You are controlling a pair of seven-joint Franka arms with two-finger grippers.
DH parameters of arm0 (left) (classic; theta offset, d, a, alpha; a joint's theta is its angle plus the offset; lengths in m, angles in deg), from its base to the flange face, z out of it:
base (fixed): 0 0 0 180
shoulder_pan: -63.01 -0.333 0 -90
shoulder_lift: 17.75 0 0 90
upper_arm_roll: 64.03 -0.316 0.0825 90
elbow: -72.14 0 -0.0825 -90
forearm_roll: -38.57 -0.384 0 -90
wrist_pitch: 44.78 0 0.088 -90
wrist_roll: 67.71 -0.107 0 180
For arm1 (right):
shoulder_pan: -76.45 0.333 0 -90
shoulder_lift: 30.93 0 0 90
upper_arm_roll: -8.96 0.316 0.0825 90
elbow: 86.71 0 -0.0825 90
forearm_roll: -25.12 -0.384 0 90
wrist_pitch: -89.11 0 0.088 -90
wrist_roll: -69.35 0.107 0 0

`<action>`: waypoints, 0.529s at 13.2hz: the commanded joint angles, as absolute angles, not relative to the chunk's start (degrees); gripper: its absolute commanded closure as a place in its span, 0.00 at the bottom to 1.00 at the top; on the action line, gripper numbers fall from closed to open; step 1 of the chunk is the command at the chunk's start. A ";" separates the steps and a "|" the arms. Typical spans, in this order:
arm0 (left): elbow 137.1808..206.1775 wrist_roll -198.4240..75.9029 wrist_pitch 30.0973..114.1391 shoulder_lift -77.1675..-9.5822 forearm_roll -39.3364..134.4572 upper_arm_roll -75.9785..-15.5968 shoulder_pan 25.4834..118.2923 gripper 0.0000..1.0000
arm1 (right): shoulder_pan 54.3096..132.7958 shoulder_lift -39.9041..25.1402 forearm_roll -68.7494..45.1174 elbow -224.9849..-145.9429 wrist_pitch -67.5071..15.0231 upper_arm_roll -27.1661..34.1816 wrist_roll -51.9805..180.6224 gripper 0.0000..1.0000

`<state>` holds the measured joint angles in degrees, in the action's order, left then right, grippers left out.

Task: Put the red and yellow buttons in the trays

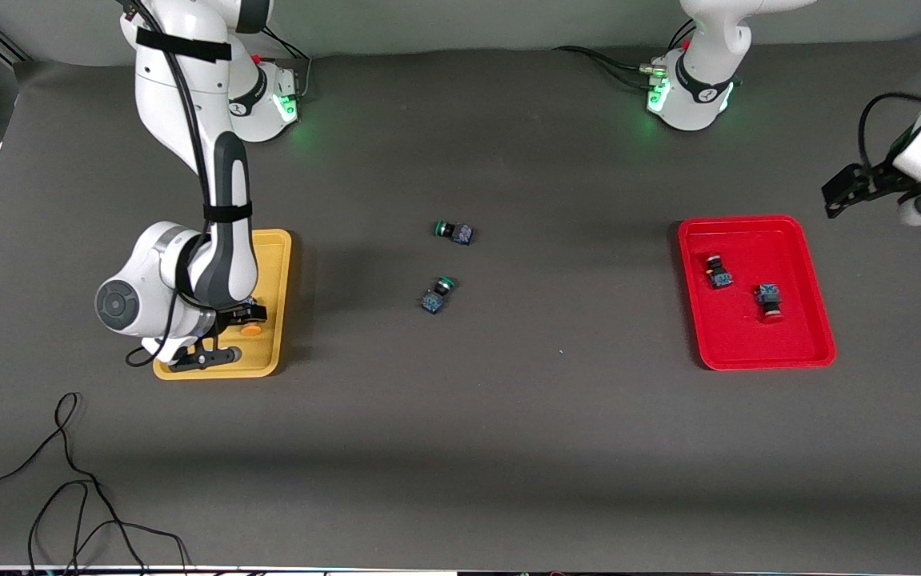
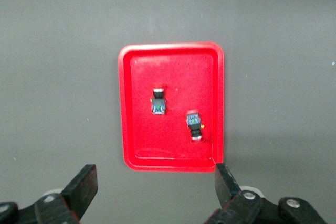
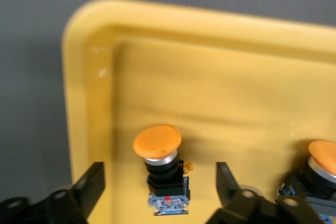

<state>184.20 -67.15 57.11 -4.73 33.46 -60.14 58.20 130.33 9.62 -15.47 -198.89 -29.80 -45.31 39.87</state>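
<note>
My right gripper (image 3: 157,187) is open, low over the mustard yellow tray (image 1: 274,264), its fingers apart on either side of a yellow-capped button (image 3: 160,174) that lies in the tray (image 3: 210,77), touching neither finger. A second yellow button (image 3: 321,174) lies beside it. In the front view only one orange cap (image 1: 250,328) shows under the right gripper (image 1: 230,320). The red tray (image 1: 748,336) holds two red-capped buttons (image 1: 718,272) (image 1: 769,303). My left gripper (image 1: 836,196) is open and empty, up in the air beside the red tray (image 2: 173,66), which shows both buttons (image 2: 158,102) (image 2: 194,125).
Two green-capped switches (image 1: 454,232) (image 1: 438,294) lie on the dark table mid-way between the trays. A loose black cable (image 1: 68,480) lies near the front edge at the right arm's end.
</note>
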 commanded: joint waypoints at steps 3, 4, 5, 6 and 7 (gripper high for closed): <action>184.96 -68.15 54.07 -3.54 35.48 -60.68 60.02 0.00 | 133.66 4.13 -14.00 -194.04 -21.83 -52.37 44.38 0.00; 185.43 -68.15 54.44 -2.99 35.49 -60.69 60.03 0.00 | 134.28 4.13 -13.21 -191.76 -18.93 -54.22 45.61 0.00; 185.26 -68.24 54.45 -2.64 35.49 -60.69 60.03 0.00 | 134.98 4.13 -12.33 -189.65 -16.21 -55.89 45.97 0.00; 185.34 -68.24 54.45 -1.85 35.49 -60.69 60.03 0.00 | 135.08 4.05 -11.80 -187.62 -13.92 -57.21 46.06 0.00; 185.26 -68.33 54.36 -1.41 35.49 -60.69 60.11 0.00 | 135.51 4.05 -11.71 -185.78 -11.89 -58.44 46.24 0.00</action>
